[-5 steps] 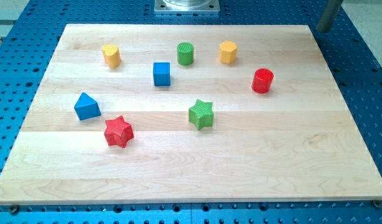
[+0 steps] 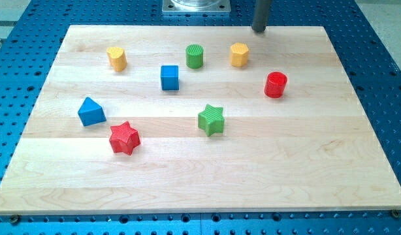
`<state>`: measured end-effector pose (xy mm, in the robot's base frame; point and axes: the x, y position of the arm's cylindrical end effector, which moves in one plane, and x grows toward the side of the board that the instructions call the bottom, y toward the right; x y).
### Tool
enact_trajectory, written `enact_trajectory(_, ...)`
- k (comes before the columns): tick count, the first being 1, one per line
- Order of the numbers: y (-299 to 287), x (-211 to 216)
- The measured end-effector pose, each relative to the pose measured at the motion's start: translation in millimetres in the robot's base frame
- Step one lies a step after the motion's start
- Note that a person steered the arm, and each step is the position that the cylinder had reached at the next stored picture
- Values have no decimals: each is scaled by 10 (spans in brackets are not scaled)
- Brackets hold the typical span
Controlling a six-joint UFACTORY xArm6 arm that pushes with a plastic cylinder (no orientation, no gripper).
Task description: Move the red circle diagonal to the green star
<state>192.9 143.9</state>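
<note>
The red circle (image 2: 275, 85) stands at the board's right side. The green star (image 2: 211, 120) lies near the middle, down and to the left of the red circle. My tip (image 2: 258, 30) is at the board's top edge, above and to the left of the red circle, just up and right of a yellow block (image 2: 239, 55). It touches no block.
A green circle (image 2: 194, 56), a blue cube (image 2: 169, 77) and a second yellow block (image 2: 117, 59) lie along the top half. A blue triangle (image 2: 91, 111) and a red star (image 2: 125, 138) lie at the left. The wooden board (image 2: 305, 170) sits on a blue perforated table.
My tip has moved left along the board's top edge, from beyond the top right corner to above the right yellow block. No block has moved.
</note>
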Motion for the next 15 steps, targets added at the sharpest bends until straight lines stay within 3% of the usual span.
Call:
enact_trajectory(1, -266, 32)
enact_trajectory(2, -1191, 578)
enact_trajectory(3, -1214, 1015)
enact_trajectory(5, -797, 1621)
enact_trajectory(8, 627, 1696)
enact_trajectory(10, -88, 2545)
enact_trajectory(11, -147, 2337)
enact_trajectory(13, 484, 2092)
enact_trajectory(14, -380, 2079)
enact_trajectory(15, -705, 2097)
